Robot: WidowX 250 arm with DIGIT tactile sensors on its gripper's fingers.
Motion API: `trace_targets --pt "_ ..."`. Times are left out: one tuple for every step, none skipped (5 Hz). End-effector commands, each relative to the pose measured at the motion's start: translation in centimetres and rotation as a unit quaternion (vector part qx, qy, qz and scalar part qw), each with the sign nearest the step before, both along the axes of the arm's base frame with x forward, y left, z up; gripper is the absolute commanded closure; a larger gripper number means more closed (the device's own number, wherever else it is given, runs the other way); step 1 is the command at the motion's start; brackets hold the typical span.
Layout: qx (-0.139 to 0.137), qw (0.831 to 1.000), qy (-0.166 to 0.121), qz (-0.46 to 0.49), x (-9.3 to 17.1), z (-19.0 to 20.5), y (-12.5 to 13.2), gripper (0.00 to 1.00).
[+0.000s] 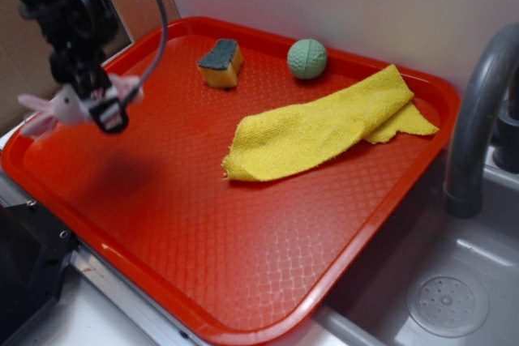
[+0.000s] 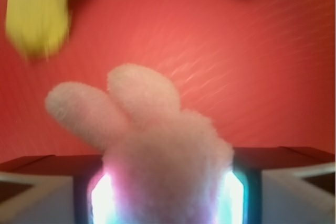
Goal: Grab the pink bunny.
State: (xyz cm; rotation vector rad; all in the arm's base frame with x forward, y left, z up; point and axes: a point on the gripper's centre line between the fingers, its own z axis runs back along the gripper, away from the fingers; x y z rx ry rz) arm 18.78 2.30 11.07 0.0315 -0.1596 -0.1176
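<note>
The pink bunny (image 1: 61, 108) hangs in the air above the left part of the red tray (image 1: 203, 232), held by my gripper (image 1: 101, 103), which is shut on it. In the wrist view the bunny (image 2: 157, 145) fills the space between the two fingers, its two fuzzy ears pointing up and left over the tray floor. Its shadow falls on the tray below it in the exterior view.
A yellow cloth (image 1: 324, 127) lies across the tray's middle right. A yellow sponge with a dark top (image 1: 220, 62) and a green ball (image 1: 307, 58) sit at the far side. A grey faucet (image 1: 478, 119) and sink (image 1: 446, 297) are to the right.
</note>
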Motion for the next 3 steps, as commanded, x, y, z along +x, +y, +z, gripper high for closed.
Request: trace_targets --pt "0.060 0.982 -0.100 0.149 2.4 11.1 -1.2 1.00" --pt "0.036 0.980 -0.103 0.169 2.6 15.3 -1.6 1.00" --pt "0.035 0.980 -0.088 0.173 2.6 14.3 -1.5 1.00"
